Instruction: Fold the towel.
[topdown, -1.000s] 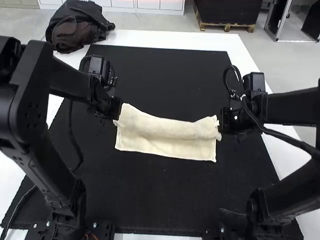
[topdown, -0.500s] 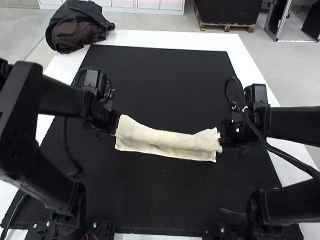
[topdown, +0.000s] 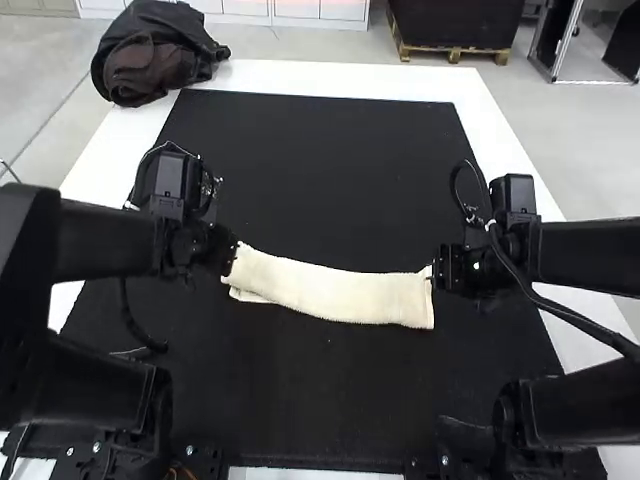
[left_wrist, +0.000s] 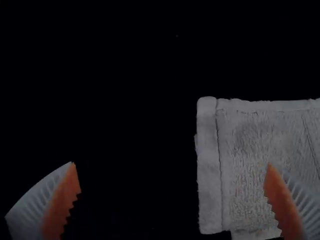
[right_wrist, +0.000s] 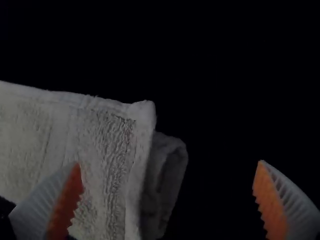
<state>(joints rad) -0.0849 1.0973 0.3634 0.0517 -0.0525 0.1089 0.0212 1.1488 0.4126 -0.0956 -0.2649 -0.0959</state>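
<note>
On the near side of the bench (topdown: 315, 473), black mat (topdown: 325, 410) lies bare between the two arm bases; looks like enough room to draw cloth nearer. Bench's white near edge is just beyond that stretch, so a long pull should stop short of it.

Towel (topdown: 345, 294) sits mid-mat, crosswise, folded into a long narrow strip. Top layer fairly flat, front edge slightly bowed. A bit of under layer pokes out by the left near corner. At the right end, under layer bulges out past the top one, loosely curled, so that end is uneven.

Left pincer (left_wrist: 171, 164) is at the strip's left end, fingers wide apart, nothing gripped; one finger overlaps the towel in its wrist view, the other is over mat. Right pincer (right_wrist: 169, 163) is the same at the right end: spread wide, holding nothing, one finger over cloth.

Progress, my guess: lengthwise folding done or nearly so. Left to do: square up the ends, maybe fold the strip end to end. Right end could stay lumpy if not tucked.

Beyond the towel, a big open stretch of mat, good for lifting away. Far left corner of bench has a dark bundle (topdown: 155, 60), well apart from the towel.
</note>
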